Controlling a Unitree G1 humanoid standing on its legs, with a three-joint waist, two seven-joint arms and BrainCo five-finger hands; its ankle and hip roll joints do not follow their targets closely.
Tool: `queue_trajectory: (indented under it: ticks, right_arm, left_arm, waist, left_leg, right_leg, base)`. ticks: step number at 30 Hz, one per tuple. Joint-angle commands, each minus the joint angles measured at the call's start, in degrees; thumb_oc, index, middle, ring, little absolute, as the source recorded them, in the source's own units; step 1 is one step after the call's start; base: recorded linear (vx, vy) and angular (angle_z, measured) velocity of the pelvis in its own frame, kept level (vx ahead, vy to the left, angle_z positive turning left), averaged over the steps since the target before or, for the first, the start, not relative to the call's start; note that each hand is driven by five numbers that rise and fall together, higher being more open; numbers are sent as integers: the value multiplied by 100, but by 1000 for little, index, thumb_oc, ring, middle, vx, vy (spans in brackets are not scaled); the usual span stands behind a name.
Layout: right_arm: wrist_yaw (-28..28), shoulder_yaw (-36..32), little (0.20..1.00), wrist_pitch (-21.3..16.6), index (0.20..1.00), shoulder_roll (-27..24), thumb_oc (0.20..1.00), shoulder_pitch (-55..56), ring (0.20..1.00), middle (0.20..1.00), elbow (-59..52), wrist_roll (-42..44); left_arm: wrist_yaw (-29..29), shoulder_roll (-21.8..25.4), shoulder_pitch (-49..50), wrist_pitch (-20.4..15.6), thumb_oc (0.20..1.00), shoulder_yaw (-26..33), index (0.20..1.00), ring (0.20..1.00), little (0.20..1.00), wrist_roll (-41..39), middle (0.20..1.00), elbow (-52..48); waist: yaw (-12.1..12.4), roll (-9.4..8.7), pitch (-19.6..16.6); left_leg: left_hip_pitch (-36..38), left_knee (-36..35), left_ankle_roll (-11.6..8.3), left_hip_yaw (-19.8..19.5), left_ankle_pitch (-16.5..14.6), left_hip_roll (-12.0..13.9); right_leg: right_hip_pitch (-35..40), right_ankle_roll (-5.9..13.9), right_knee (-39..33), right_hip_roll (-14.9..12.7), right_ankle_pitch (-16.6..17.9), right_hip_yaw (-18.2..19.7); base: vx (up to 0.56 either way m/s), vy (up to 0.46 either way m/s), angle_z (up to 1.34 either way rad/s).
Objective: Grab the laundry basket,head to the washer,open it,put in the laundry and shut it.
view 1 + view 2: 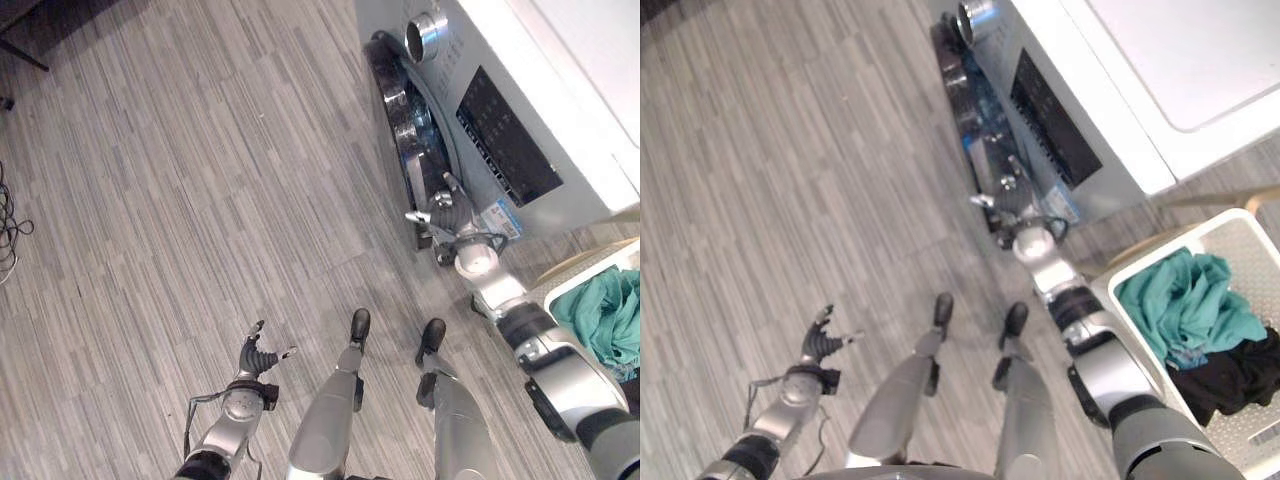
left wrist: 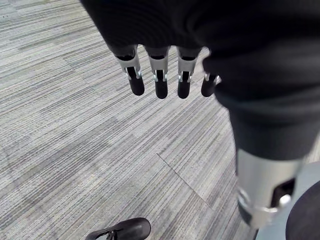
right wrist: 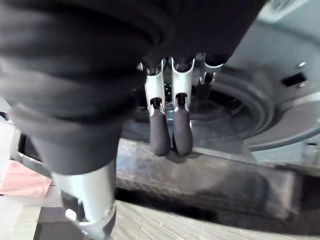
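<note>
Two robot hands in play. The right robot hand (image 1: 447, 215) is up at the washer (image 1: 520, 110), by the lower edge of its round dark door (image 1: 405, 120). In the right wrist view its fingers (image 3: 170, 127) hang fairly straight in front of the door's dark glass and grey ring, and I can't tell whether they actually touch it or hook anything. From here the door looks partly open, away from the washer's front. Out on the other side, the left robot hand (image 1: 257, 357) hangs low over the grey striped floor (image 1: 180, 200), fingers (image 2: 157, 80) relaxed and straight, holding nothing. The white laundry basket (image 1: 1240, 240) stands on the floor to the robot's right, just beside the washer, with teal laundry (image 1: 1185, 300) and dark laundry (image 1: 1230, 375) piled inside.
</note>
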Motion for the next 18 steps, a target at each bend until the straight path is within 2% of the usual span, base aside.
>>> queue_trajectory:
  ticks: [1,2,5,8,11,15,18]
  right_arm:
    - [165,481,1000,-489,1000,1093,1000,-883,1000,1000,-263,468]
    - [165,480,1000,-492,1000,1094,1000,-888,1000,1000,-259,469]
    - [190,633,1000,-618,1000,1656,1000,-1558,1000,1000,-380,629]
    - [230,747,1000,-686,1000,1733,1000,-1976,1000,1000,-534,620]
    - [172,659,1000,-733,1000,1447,1000,-2037,1000,1000,-962,710]
    - [235,685,1000,-631,1000,1044,1000,-1932,1000,1000,-896,613]
    - [417,814,1000,-511,1000,536,1000,-1689,1000,1000,-1025,594]
  left_arm:
    - [265,216,-421,-125,1000,-362,1000,1000,1000,-360,1000,26]
    - [265,217,-424,-126,1000,-362,1000,1000,1000,-361,1000,27]
    - [278,262,-694,-200,1000,-607,1000,1000,1000,-378,1000,159]
    - [255,332,-791,-243,1000,-720,1000,1000,1000,-319,1000,225]
    - [242,379,-768,-246,1000,-635,1000,1000,1000,-430,1000,286]
    - [240,462,-717,-204,1000,-471,1000,1000,1000,-424,1000,221]
    - [233,497,-756,-185,1000,-412,1000,1000,1000,-369,1000,-37]
  waist:
    - [601,-285,48]
    - [597,-285,51]
    - [915,-158,8]
    - [1153,-80,-129]
    - [1265,-48,-188]
    - [1319,-130,-166]
    - [1180,-268,-99]
  left_leg:
    - [192,490,146,-133,-616,-419]
    - [191,495,146,-137,-618,-421]
    - [54,645,79,-464,-610,-547]
    - [57,555,-50,-744,-659,-623]
    - [51,367,-115,-919,-520,-671]
    - [99,215,-149,-870,-476,-618]
    - [156,139,-171,-710,-491,-525]
  right_leg:
    - [965,650,-778,-424,-118,-10]
    - [967,651,-776,-425,-120,-14]
    - [1041,629,-622,-527,-249,-335]
    - [1199,630,-524,-558,-544,-617]
    - [1289,598,-511,-546,-639,-822]
    - [1341,599,-569,-512,-631,-903]
    - [1305,647,-680,-483,-532,-786]
  base:
    - [13,-20,22]
    - [23,-55,27]
    - [18,-102,42]
    - [136,-148,72]
    - [64,-79,79]
    - [19,-29,96]
    - [-24,-17,34]
